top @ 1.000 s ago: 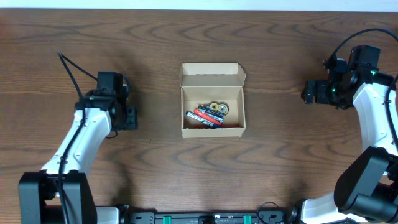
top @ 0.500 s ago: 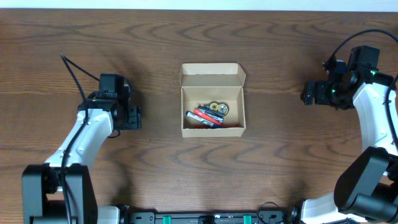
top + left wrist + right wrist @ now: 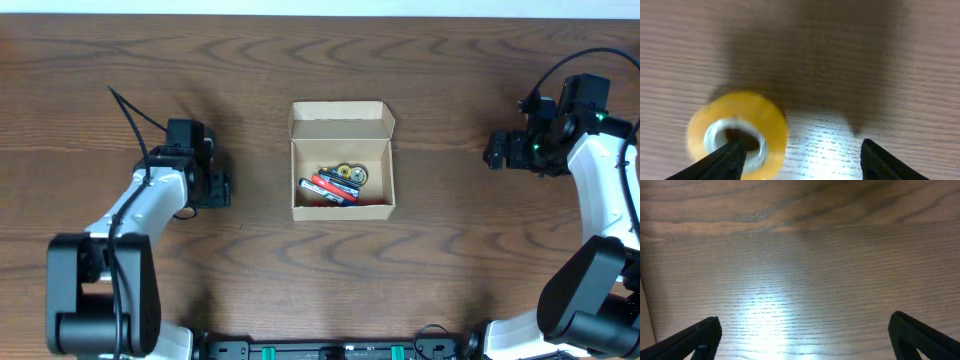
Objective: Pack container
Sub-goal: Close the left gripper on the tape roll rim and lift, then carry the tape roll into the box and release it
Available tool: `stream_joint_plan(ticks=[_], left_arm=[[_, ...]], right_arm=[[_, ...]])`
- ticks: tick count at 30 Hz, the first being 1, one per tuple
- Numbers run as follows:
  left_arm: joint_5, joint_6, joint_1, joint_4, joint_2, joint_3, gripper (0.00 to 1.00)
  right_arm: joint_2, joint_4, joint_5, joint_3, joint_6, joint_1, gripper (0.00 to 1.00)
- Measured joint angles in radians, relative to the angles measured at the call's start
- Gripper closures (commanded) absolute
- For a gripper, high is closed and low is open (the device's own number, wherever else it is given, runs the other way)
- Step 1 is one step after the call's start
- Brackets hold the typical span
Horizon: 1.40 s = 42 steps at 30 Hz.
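Note:
The container is a small tan cardboard box in the middle of the table, its flap lid open toward the far side. Inside lie several small items: red and black sticks and small yellow-and-black round parts. My left gripper is open, low over the table to the left of the box. In the left wrist view a yellow tape roll lies flat on the wood. The left finger of the left gripper sits over the roll's hole. My right gripper is open and empty over bare wood at the right.
The dark wood table surrounds the box on all sides. The tape roll is hidden under the left gripper in the overhead view. The arm bases stand at the near edge.
My left gripper has moved a little to the right, toward the box. The right arm and the box have not moved.

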Motion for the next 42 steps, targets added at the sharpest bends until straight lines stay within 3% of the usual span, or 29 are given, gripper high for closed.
stream_joint_plan(ticks=[4,7,9,22,31,36,42], left_arm=[[0.006,0.000,0.000,0.013,0.031,0.002,0.30],[0.006,-0.003,0.000,0.013,0.036,0.005,0.63],[0.006,-0.003,0.001,0.011,0.042,0.012,0.94],[0.109,0.000,0.005,-0.085,0.024,0.051,0.94],[0.201,0.087,-0.071,-0.161,-0.180,0.254,0.94],[0.217,0.277,-0.227,-0.177,-0.240,0.380,0.94],[0.224,0.701,-0.466,-0.189,-0.227,0.393,0.94]], right_arm=[[0.000,-0.002,0.000,0.000,0.000,0.000,0.01],[0.000,-0.002,0.000,0.000,0.000,0.000,0.01],[0.000,-0.003,0.000,0.000,0.000,0.000,0.01],[0.000,-0.006,0.000,0.000,0.000,0.000,0.01],[0.000,-0.005,0.000,0.000,0.000,0.000,0.01],[0.000,-0.004,0.000,0.000,0.000,0.000,0.01],[0.000,0.002,0.000,0.000,0.000,0.000,0.01]])
